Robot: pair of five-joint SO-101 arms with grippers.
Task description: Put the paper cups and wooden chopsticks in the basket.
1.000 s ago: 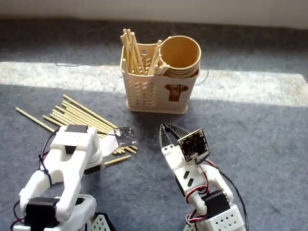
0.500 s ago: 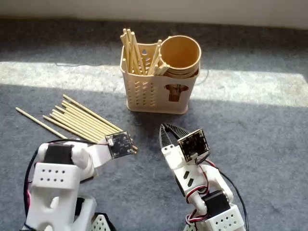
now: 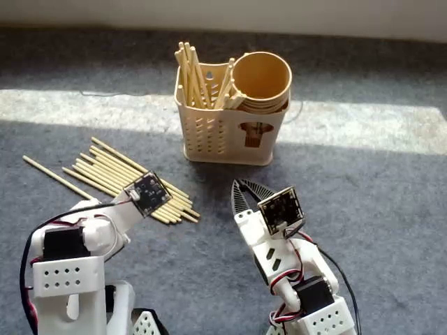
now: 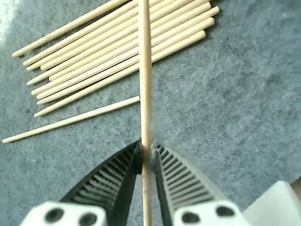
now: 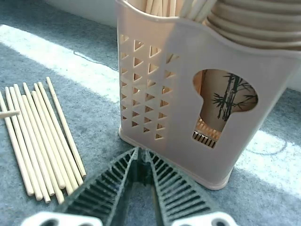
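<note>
My left gripper [image 4: 146,149] is shut on one wooden chopstick [image 4: 145,70], held just above the carpet over the loose pile of chopsticks [image 4: 108,52]. In the high view that pile [image 3: 115,174] lies left of the basket [image 3: 216,132], with the left arm's wrist [image 3: 148,193] over its near end. Inside the basket stand stacked paper cups [image 3: 262,80] and several chopsticks [image 3: 192,73]. My right gripper [image 5: 141,153] is shut on nothing, held above the carpet just in front of the basket [image 5: 183,80]. The same right gripper [image 3: 242,190] points at the basket in the high view.
One chopstick [image 4: 70,121] lies apart from the pile, nearer my left gripper. The floor is grey carpet [image 3: 377,188] with a sunlit strip behind the basket. Open carpet lies right of the basket and between the two arms.
The left arm has risen, and its wrist has swung left over the pile. The right arm has not moved.
</note>
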